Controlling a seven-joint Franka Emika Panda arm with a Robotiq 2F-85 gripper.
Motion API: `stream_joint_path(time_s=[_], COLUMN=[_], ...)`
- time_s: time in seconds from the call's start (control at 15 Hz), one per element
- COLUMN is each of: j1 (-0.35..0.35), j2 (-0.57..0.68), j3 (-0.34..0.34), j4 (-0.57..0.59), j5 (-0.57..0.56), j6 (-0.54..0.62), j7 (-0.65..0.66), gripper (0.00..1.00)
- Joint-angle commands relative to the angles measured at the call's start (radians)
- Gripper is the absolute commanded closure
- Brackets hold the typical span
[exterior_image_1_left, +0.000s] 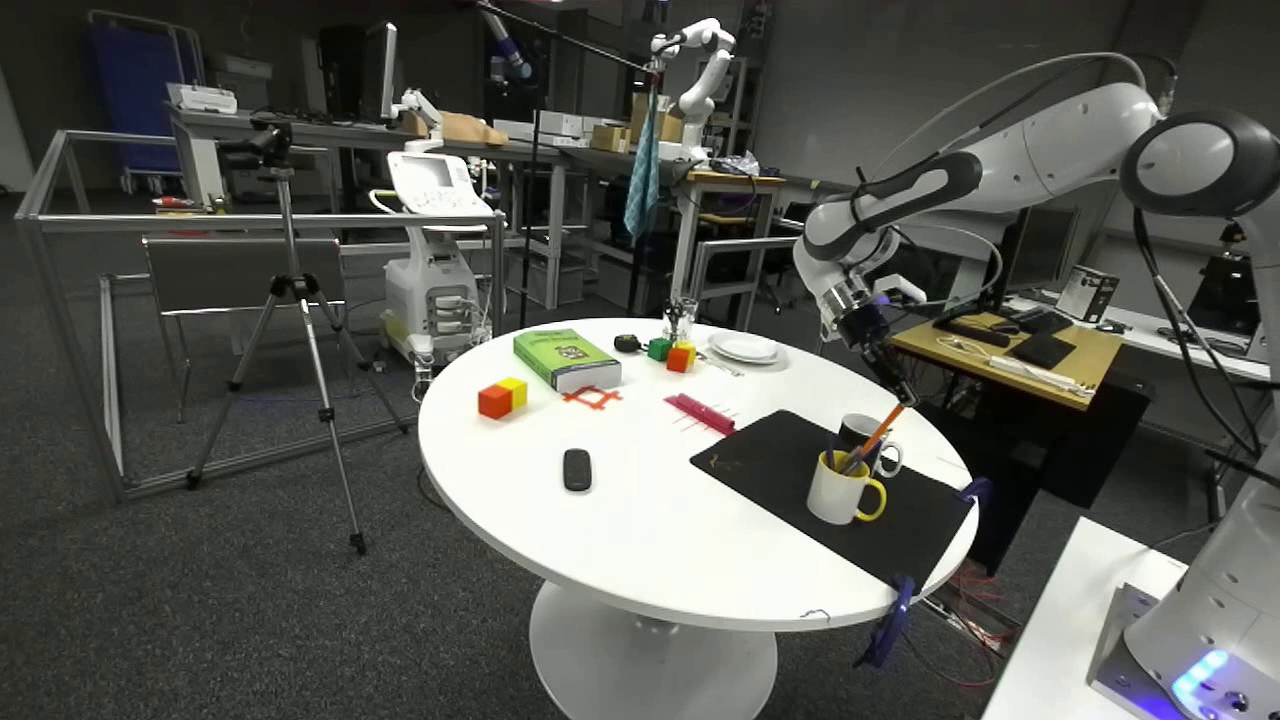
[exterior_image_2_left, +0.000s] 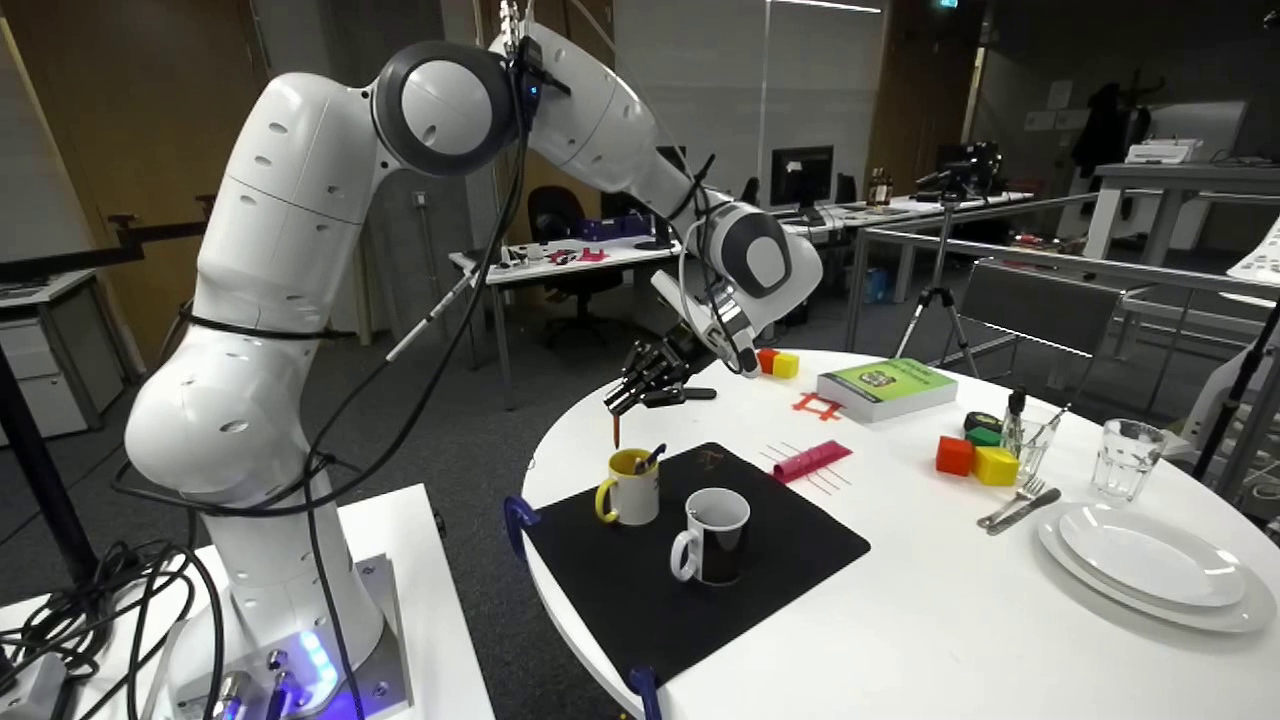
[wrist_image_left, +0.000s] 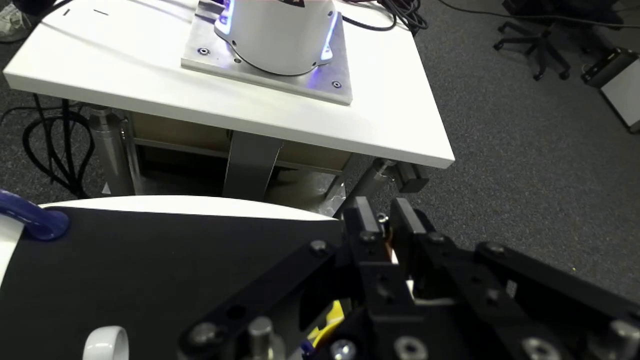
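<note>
Stick (exterior_image_1_left: 880, 429), slim, straight and orange, slants right of centre of the frame in an exterior view, its lower end at the mouth of a white mug (exterior_image_1_left: 832, 494) with a yellow handle. Black and jointed, with metallic glints, the tool (exterior_image_2_left: 616, 408) is clamped on the stick's upper end; whether the tip lies below the rim cannot be told. Slender dark pens (exterior_image_2_left: 652, 457) lean in that mug, whose inner wall is yellow. Near it stands a second mug (exterior_image_2_left: 726, 548), cylindrical and dark-bodied, with a white handle and white interior. Both rest upright on a flat black mat (exterior_image_2_left: 610, 590), at whose corners curved blue clamps (exterior_image_1_left: 886, 628) grip the round, smooth white worktop (exterior_image_1_left: 650, 530).

Farther out, a pink cylindrical roll (exterior_image_2_left: 812, 460) lies across thin lines. A thick green-covered book (exterior_image_2_left: 888, 388) sits upper right of centre, sharp-edged red and yellow cubes (exterior_image_2_left: 954, 456) lower, and toward the right edge, a clear faceted glass (exterior_image_2_left: 1125, 462) and stacked round white plates (exterior_image_2_left: 1150, 555).
</note>
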Motion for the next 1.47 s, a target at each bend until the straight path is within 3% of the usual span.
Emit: stream_joint_path(time_s=[0.0, 1.4], j1=[0.008, 0.036], j2=[0.052, 0.303], j3=[-0.004, -0.001], j4=[0.067, 0.278], j5=[-0.016, -0.014], j6=[-0.004, -0.067], j7=[0.056, 0.174], gripper=[0.96, 0.96])
